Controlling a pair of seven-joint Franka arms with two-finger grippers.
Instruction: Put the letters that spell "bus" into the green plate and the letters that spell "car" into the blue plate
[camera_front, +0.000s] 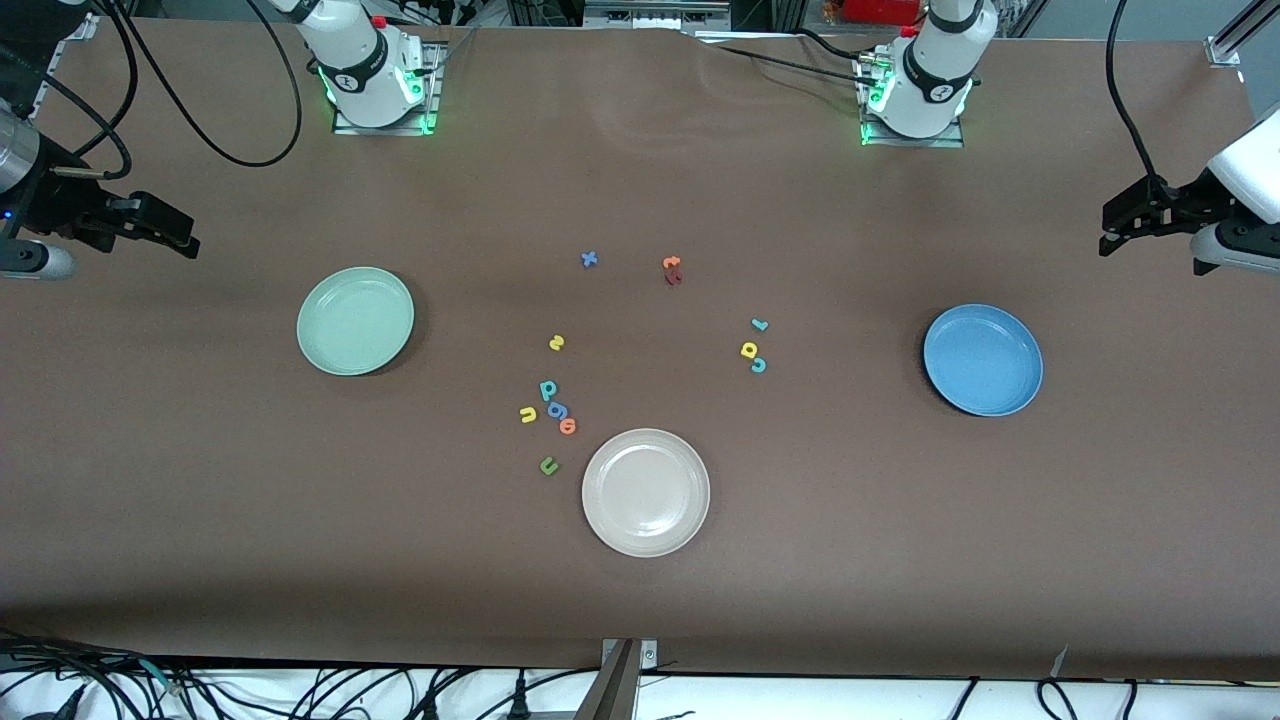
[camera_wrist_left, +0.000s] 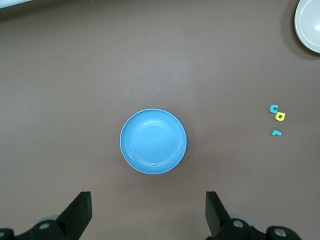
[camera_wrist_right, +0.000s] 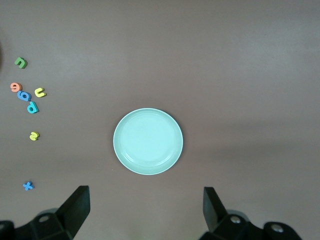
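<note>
1. Letters for "bus" lie mid-table: teal b (camera_front: 548, 390), yellow u (camera_front: 528, 414) just beside it toward the right arm's end, yellow s (camera_front: 557, 343) apart and farther from the front camera.
2. Green plate (camera_front: 355, 320) sits at about 9 o'clock from these letters, well apart, nothing in it.
3. Letters for "car" form a small cluster: teal r (camera_front: 759, 324), yellow a (camera_front: 749, 350), teal c (camera_front: 759, 365), with a and c touching.
4. Blue plate (camera_front: 982, 360) sits at 3 o'clock from that cluster, well apart, nothing in it.
5. Beige plate (camera_front: 645, 491) is nearest the front camera; a dark green u (camera_front: 548, 465) lies just beside it.
6. A blue letter (camera_front: 558, 409) and an orange letter (camera_front: 568, 426) lie by the b; a blue x (camera_front: 589, 259) and orange-red letters (camera_front: 672, 269) lie at 12 o'clock from them.
7. Left gripper (camera_wrist_left: 149, 212) hangs over bare table near the blue plate, fingers spread wide, holding nothing.
8. Right gripper (camera_wrist_right: 146, 210) hangs over bare table near the green plate, fingers spread wide, holding nothing.
</note>
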